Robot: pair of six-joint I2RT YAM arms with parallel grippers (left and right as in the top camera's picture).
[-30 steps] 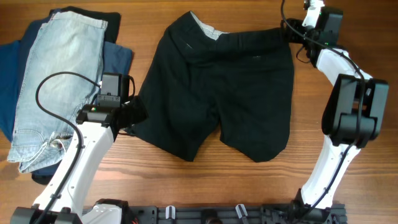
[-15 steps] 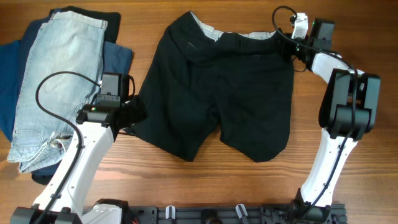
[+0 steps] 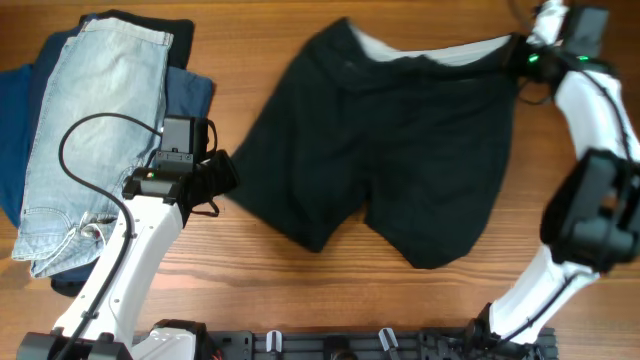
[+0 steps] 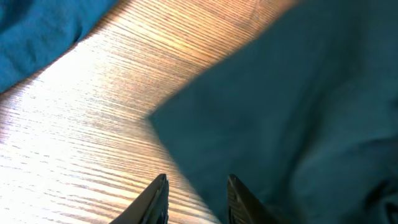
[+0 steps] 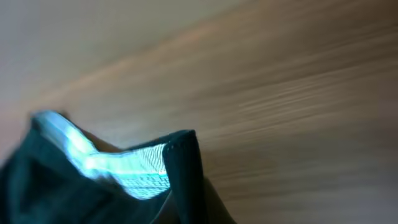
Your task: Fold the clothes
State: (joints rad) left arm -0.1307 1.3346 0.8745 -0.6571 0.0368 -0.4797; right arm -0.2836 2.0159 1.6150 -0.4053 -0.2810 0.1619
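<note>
- Overhead: black shorts [image 3: 400, 150] lie spread on the table [image 3: 300, 300], centre to right. The waistband is at the far edge, and both short legs point toward the robot base.
- Overhead: pale lining [image 3: 430, 50] shows along the open waistband. The band's right end is pulled into a taut line up to the right gripper [image 3: 527, 55].
- Overhead: the right gripper sits at the far right corner, closed on that waistband end. The fingers themselves are too small to make out here.
- Overhead: the left gripper [image 3: 222, 178] is just beside the outer hem of the left leg, at the fabric's edge.
- Overhead: denim shorts [image 3: 95, 130] lie on the far left on top of navy garments [image 3: 190, 95], apart from the black pair.
- Left wrist: two fingertips [image 4: 157, 198] show at the bottom with a narrow gap between them and nothing between them. The left gripper [image 4: 196, 200] hangs over the hem edge.
- Left wrist: the black shorts [image 4: 298, 112] fill the right side, and their corner points left onto the bare table [image 4: 81, 137]. A navy garment is in the top left corner.
- Right wrist: the frame is blurred. A corner of the black shorts [image 5: 37, 186] rises at lower left with the pale lining [image 5: 124, 171] turned out, and the table [image 5: 280, 93] is behind it.
- Right wrist: the fabric runs down to the bottom edge. The fingers are not clearly seen in this view.
</note>
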